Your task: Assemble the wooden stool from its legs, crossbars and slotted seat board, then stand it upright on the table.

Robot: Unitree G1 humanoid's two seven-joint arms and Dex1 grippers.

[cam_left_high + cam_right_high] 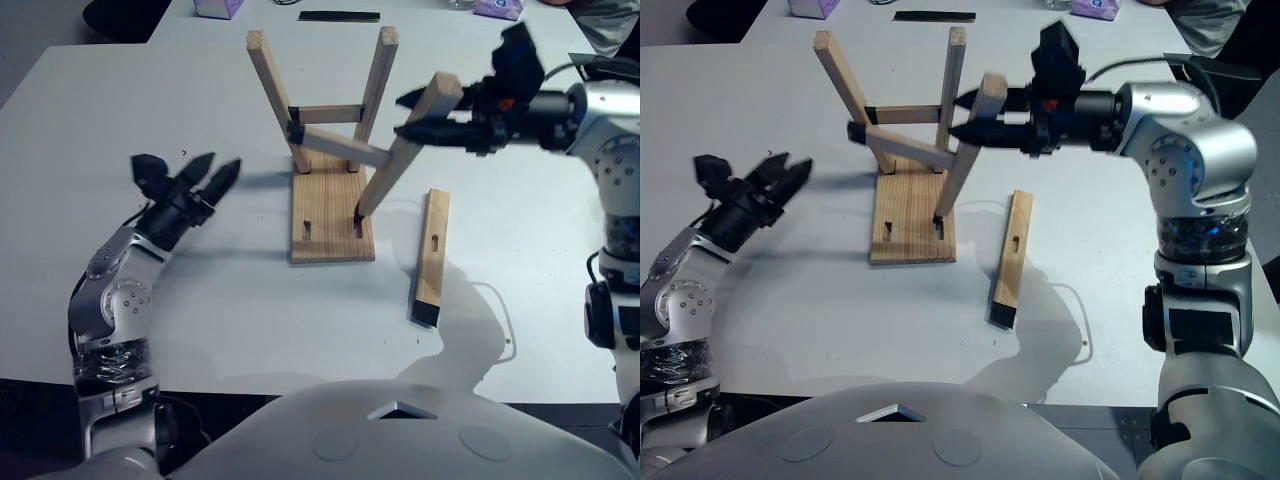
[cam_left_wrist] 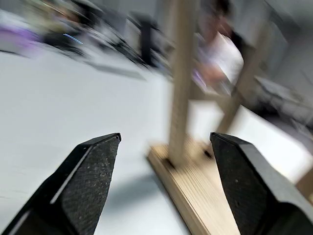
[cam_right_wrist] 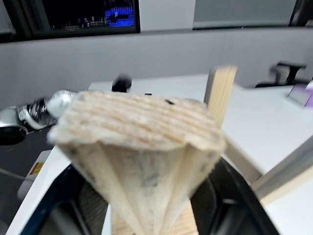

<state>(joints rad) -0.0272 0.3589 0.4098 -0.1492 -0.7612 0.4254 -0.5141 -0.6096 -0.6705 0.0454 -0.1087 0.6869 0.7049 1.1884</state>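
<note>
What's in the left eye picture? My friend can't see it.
The right gripper holds a tilted wooden leg, its lower end at a slot in the seat board lying on the white table. Two legs joined by a crossbar already stand on the board. The left gripper sits open to its left; a loose leg lies to its right.

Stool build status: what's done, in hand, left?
Done: two legs stand in far slots of the seat board, joined by a crossbar. In hand: right gripper clamps a tilted third leg, its foot at a near slot, a second crossbar slanting off it. Left: seat that leg, fit the loose leg lying on the table, flip upright. Left gripper hovers open.
</note>
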